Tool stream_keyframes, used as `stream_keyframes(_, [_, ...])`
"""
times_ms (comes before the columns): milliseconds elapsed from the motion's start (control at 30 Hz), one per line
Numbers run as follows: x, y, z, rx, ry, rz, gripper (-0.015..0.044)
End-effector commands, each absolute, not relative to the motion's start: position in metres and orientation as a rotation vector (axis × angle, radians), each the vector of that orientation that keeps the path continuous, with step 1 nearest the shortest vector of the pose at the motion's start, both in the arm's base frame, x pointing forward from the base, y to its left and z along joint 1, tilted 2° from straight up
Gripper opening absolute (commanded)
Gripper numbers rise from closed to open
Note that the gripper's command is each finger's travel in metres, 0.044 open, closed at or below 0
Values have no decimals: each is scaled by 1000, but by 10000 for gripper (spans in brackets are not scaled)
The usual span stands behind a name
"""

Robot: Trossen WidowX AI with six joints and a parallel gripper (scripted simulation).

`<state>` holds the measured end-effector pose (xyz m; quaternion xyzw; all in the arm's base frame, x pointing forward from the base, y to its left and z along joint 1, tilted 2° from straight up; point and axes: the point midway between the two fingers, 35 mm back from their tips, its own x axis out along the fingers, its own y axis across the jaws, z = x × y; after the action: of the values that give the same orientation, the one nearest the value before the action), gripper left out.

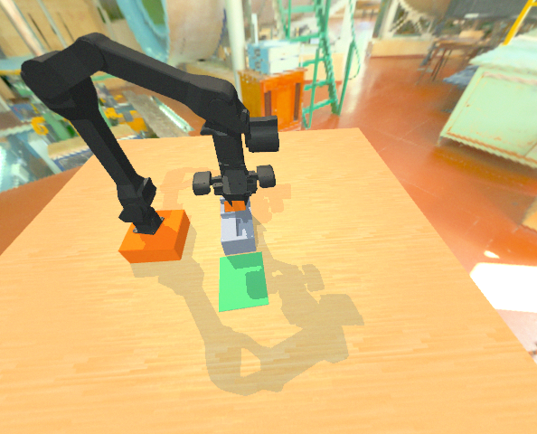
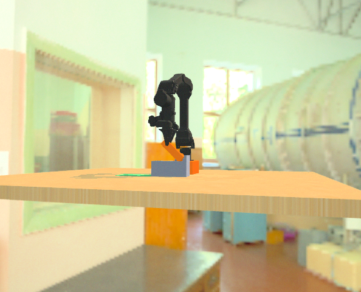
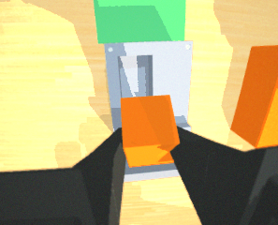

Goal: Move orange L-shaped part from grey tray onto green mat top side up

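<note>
My gripper (image 1: 234, 203) (image 2: 168, 142) (image 3: 145, 131) is shut on one end of the orange L-shaped part (image 1: 234, 204) (image 2: 174, 151) (image 3: 148, 128). The part hangs tilted: its held end is raised above the grey tray (image 1: 231, 238) (image 2: 168, 168) (image 3: 173, 75), and its lower end still reaches down to the tray's far end in the exterior view. The tray's pocket (image 3: 140, 75) shows open below the part in the wrist view. The green mat (image 1: 242, 282) (image 2: 133, 174) (image 3: 134, 21) lies flat on the table just beside the tray.
The arm's orange base block (image 1: 159, 238) (image 2: 194, 166) (image 3: 265, 94) stands beside the tray. The wooden table (image 1: 376, 303) (image 2: 237, 185) spreads wide around them.
</note>
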<state>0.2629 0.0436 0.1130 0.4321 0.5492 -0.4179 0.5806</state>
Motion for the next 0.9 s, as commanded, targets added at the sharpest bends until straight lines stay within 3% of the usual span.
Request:
stream_keyframes(0, [263, 44, 121, 1017, 1284, -976, 0])
stream_keyframes(867, [265, 28, 140, 1016, 1283, -977, 0])
